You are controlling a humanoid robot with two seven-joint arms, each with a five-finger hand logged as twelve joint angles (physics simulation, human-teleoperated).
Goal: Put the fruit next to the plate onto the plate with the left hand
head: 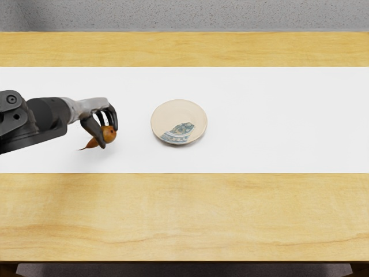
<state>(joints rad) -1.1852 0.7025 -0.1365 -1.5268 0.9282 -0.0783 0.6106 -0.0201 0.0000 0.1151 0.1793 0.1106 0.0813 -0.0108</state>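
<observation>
A small orange-brown fruit (107, 136) with a thin stem sits on the white runner, left of the plate. My left hand (101, 123) comes in from the left edge and its dark fingers curl around the fruit from above. A cream plate (179, 113) with a blue pattern near its front lies on the runner about a hand's width to the right of the fruit, with nothing on it. The right arm does not show.
A white runner (277, 115) crosses the wooden table (184, 213) from left to right. The table's far edge meets a grey floor at the top.
</observation>
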